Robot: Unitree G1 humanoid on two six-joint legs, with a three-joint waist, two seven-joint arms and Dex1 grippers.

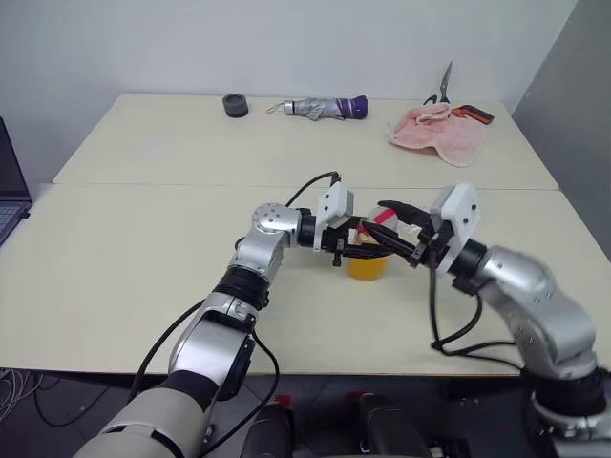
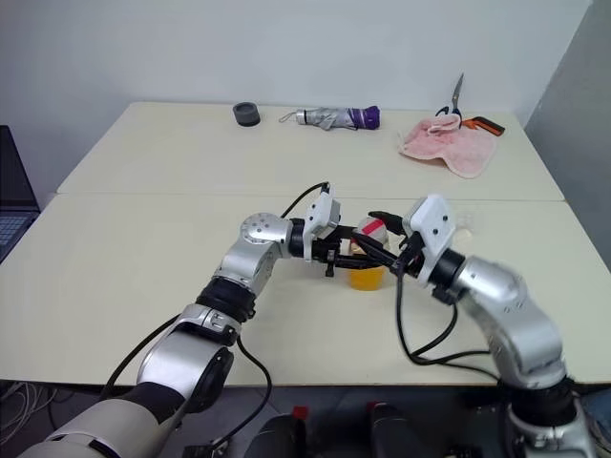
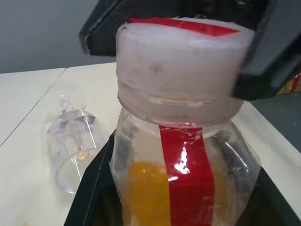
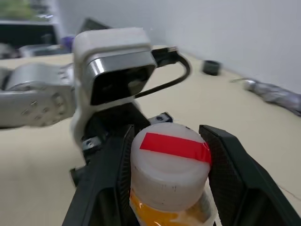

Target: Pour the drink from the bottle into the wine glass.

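Note:
The bottle [image 1: 368, 256] is held up over the middle of the near table, with the orange drink [image 3: 146, 188] in its lower part and a red strip down its side. From the left, my left gripper [image 1: 355, 250] is shut on the bottle's body. My right gripper [image 4: 167, 136] comes in from the right at cap height. Its black fingers [image 4: 230, 174] sit against both sides of the pale cap [image 4: 169, 165], which has a red strip across its top. The wine glass [image 3: 70, 141], clear and colourless, is beside the bottle in the left wrist view.
On the far table lie a black round object [image 1: 235, 105], a folded umbrella [image 1: 320, 108], a pink cloth [image 1: 434, 134] and scissors [image 1: 444, 91]. A laptop [image 1: 10, 191] sits at the left edge. A seam runs between the two tables.

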